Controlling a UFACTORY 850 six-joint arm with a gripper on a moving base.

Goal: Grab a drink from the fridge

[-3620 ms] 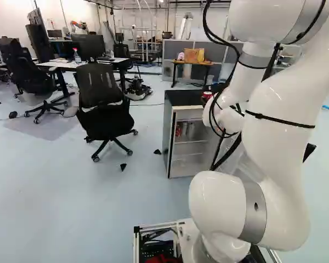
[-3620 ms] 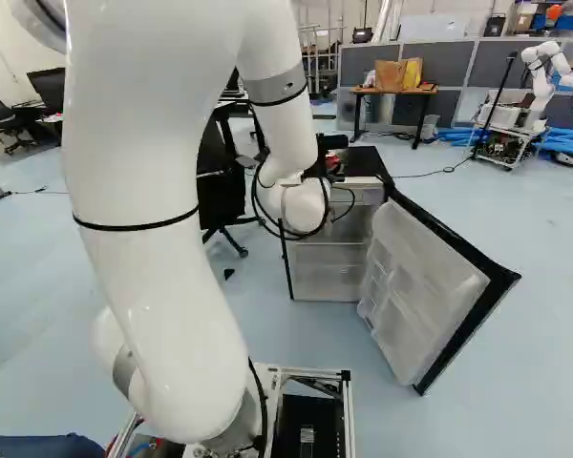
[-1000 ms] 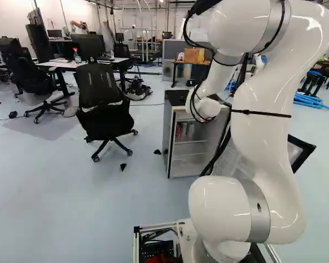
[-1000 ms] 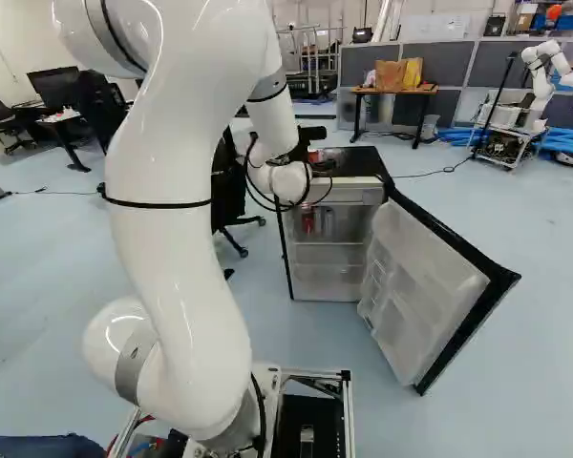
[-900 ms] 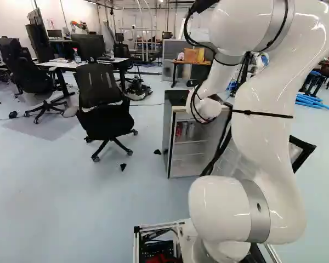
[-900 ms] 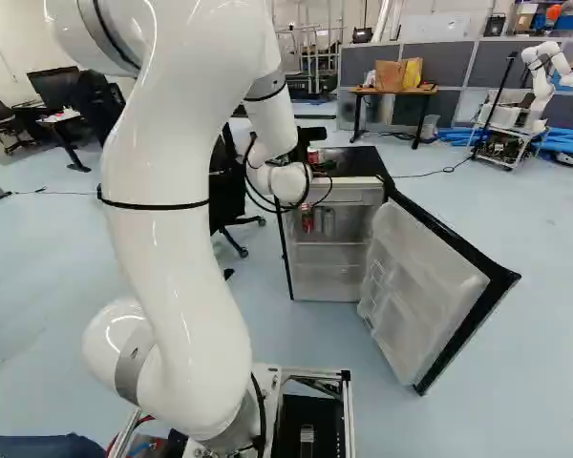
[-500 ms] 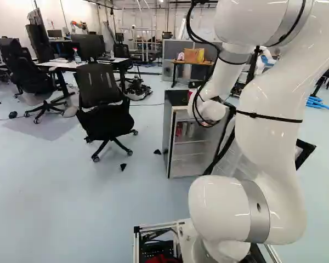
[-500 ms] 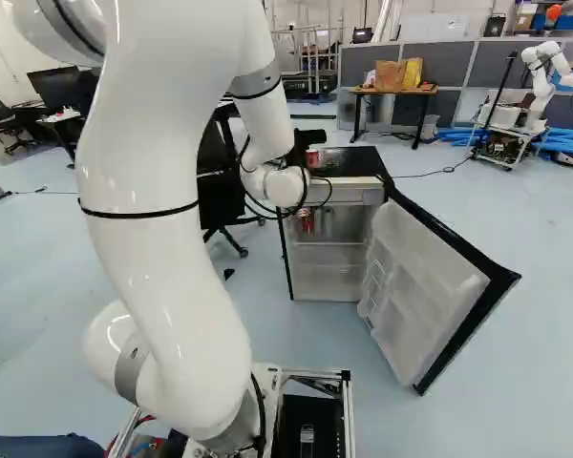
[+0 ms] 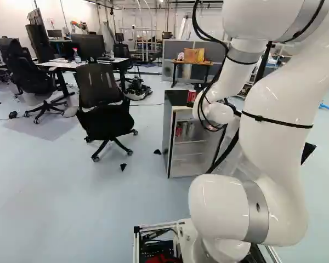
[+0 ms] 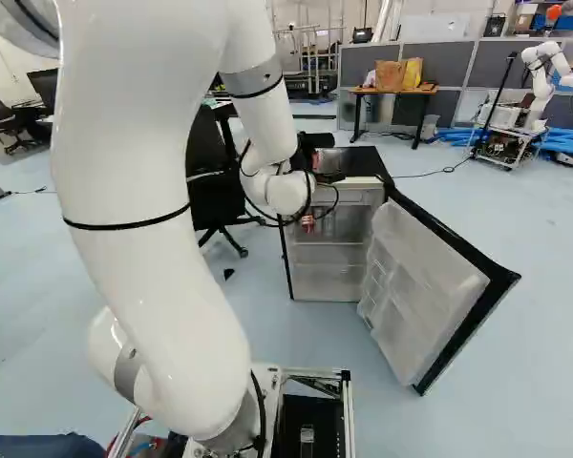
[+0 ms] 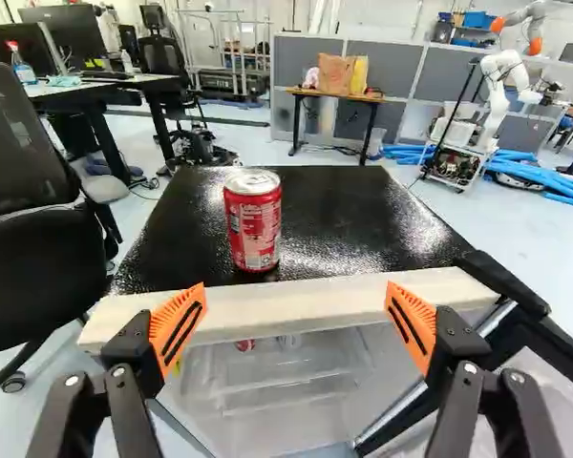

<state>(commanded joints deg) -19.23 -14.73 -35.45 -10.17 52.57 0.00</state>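
The end effector (image 11: 296, 298) is spread wide, holding nothing, above the near edge of the mini fridge (image 11: 353, 219). A red can (image 9: 179, 131) and silver can (image 9: 190, 130) stand inside; dropping below that edge before advancing should spare the soda can (image 11: 254, 219) on top.

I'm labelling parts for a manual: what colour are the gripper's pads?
Orange, clearest in the wrist view.

Count: one fridge (image 11: 344, 210), one door (image 10: 420, 286), one red can (image 11: 254, 224) on top. Inside, at least two cans (image 9: 179, 130); exact number unclear. One far table (image 11: 301, 92), two bags (image 11: 334, 74).
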